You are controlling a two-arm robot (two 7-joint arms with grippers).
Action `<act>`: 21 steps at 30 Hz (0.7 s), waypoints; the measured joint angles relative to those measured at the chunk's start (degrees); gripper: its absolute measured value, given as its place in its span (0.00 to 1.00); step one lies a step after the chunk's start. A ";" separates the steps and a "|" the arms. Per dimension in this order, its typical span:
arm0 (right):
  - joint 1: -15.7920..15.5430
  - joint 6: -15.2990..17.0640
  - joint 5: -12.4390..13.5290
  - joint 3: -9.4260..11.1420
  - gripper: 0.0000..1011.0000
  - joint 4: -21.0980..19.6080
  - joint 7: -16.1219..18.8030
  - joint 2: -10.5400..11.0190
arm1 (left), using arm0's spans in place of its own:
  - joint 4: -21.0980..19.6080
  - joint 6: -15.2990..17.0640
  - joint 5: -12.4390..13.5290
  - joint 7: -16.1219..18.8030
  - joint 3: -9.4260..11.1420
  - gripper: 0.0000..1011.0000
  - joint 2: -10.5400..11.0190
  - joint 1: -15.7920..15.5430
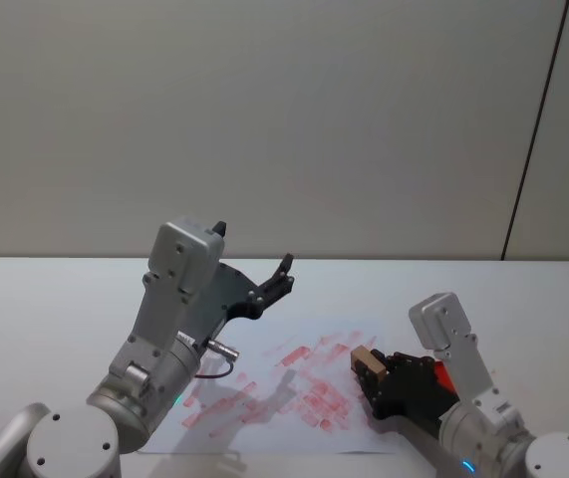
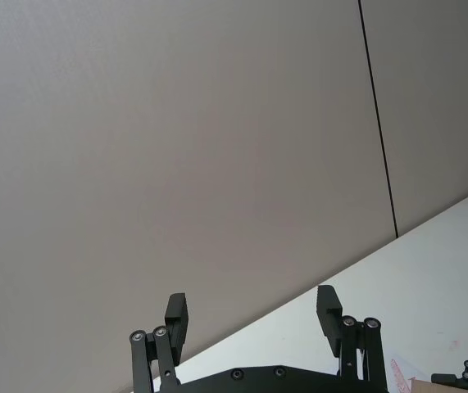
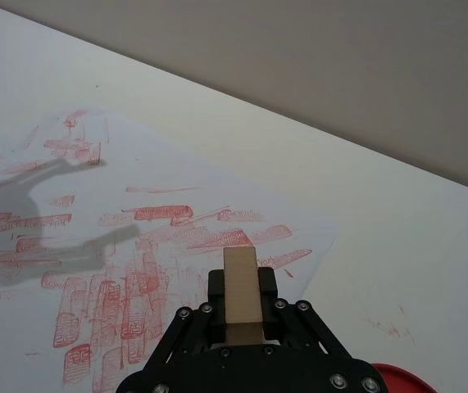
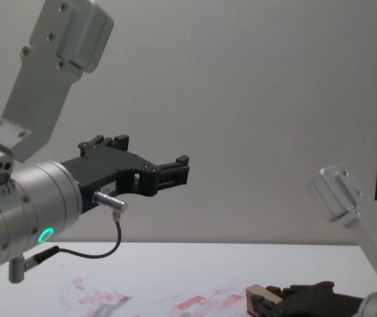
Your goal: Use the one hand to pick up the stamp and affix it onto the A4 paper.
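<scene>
Wooden stamp (image 3: 241,278) between jaws of right gripper (image 3: 241,301)

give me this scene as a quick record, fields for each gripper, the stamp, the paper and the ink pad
right gripper: shut on the stamp, low at the right part of the A4 paper
stamp: tan wooden block, sticking out ahead of the fingers; whether it touches the sheet cannot be told
A4 paper: flat on the white table, covered in red stamp marks
left gripper: open, holding nothing, raised above the table
ink pad: red, partly hidden behind the right gripper, past the paper's right edge
</scene>
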 joint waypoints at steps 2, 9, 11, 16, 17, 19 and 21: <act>0.08 0.16 -0.11 0.04 0.21 0.11 0.25 0.04 | 0.00 0.00 0.00 0.00 0.00 0.99 0.00 0.00; 0.23 0.50 -0.15 0.19 0.21 0.36 0.75 0.16 | 0.00 0.00 0.00 0.00 0.00 0.99 0.00 0.00; 0.24 0.58 0.03 0.25 0.21 0.37 0.83 0.20 | 0.00 0.00 0.00 0.00 0.00 0.99 0.00 0.00; 0.22 0.57 0.71 0.42 0.21 0.28 0.83 0.29 | 0.00 0.00 0.00 0.00 0.00 0.99 0.00 0.00; 0.16 0.44 0.98 0.49 0.21 0.14 0.76 0.34 | 0.00 0.00 0.00 0.00 0.00 0.99 0.00 0.00; 0.11 0.21 1.28 0.59 0.21 -0.08 0.66 0.39 | 0.00 0.00 0.00 0.00 0.00 0.99 0.00 0.00; 0.02 -0.36 1.93 0.76 0.21 -0.64 0.40 0.47 | 0.00 0.00 0.00 0.00 0.00 0.99 0.00 0.00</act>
